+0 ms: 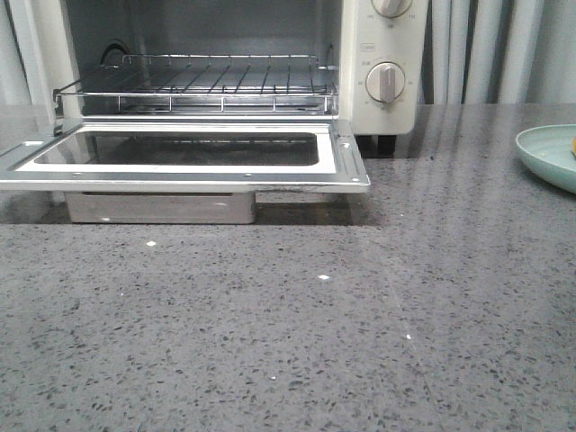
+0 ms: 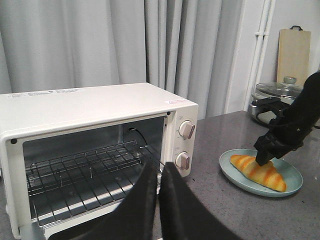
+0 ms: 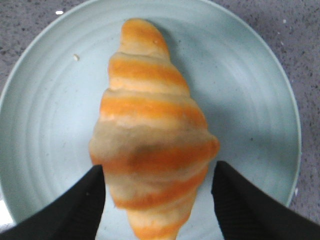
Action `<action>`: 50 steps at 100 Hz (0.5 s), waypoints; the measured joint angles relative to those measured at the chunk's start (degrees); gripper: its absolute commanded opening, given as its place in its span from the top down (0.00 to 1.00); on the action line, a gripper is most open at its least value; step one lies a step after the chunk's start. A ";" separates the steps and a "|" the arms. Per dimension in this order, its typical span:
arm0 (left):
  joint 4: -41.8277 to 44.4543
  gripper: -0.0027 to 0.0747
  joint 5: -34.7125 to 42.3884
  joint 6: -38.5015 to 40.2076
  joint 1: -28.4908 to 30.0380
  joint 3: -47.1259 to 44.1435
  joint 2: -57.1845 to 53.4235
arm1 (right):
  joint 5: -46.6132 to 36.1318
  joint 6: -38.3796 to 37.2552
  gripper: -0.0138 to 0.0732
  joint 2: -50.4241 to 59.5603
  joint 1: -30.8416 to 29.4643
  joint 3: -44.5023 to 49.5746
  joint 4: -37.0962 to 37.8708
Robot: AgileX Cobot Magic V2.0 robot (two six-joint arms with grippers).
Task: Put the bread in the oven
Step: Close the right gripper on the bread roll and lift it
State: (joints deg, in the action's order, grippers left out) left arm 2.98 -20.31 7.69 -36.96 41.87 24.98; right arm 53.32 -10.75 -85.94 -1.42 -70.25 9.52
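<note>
Right now: bread (image 3: 152, 135) lying lengthwise on a pale green plate (image 3: 250, 75), sitting squarely between the two black fingers (image 3: 80, 205) of the right gripper (image 3: 157, 200). Jaws spread wide, one finger on each flank of the roll's fat middle, close to the crust but not clearly pressing; can't tell for sure about contact from up close. Nothing lifted, still flat on the plate.

Left wrist view gives the wider picture: same right gripper (image 2: 265, 159) coming down onto the bread (image 2: 258, 171), plate (image 2: 235, 179) resting on the grey speckled counter (image 2: 220, 210) toward its right edge, just beside the oven (image 2: 90, 115). Also shows a lidded pot (image 2: 272, 100) and a wooden board (image 2: 293, 52) back by the wall, neither visible elsewhere.

Front view barely catches the plate (image 1: 544, 153) at the right edge, no bread worth mentioning, no arms at all. Does show the oven (image 1: 382, 117) door (image 1: 180, 162) dropped fully flat and the wire rack (image 1: 198, 85) bare.

Left gripper (image 2: 159, 185): fingers pressed together, holding nothing, hanging in front of the oven opening.
</note>
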 measured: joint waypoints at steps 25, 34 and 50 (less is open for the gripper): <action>0.00 0.99 -0.33 0.00 0.00 0.00 0.00 | -2.80 0.00 0.40 -3.46 0.00 0.00 1.18; 0.00 0.99 -0.46 0.00 0.00 0.00 0.00 | -2.93 0.00 0.52 -3.91 0.00 0.00 1.26; 0.00 0.99 -0.55 0.00 0.00 0.00 0.00 | -2.93 0.00 0.76 -3.97 0.00 -0.13 1.26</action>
State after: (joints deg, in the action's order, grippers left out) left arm 2.98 -20.87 7.69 -36.96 41.87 24.98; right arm 50.39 -10.75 -89.90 -1.42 -70.38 10.78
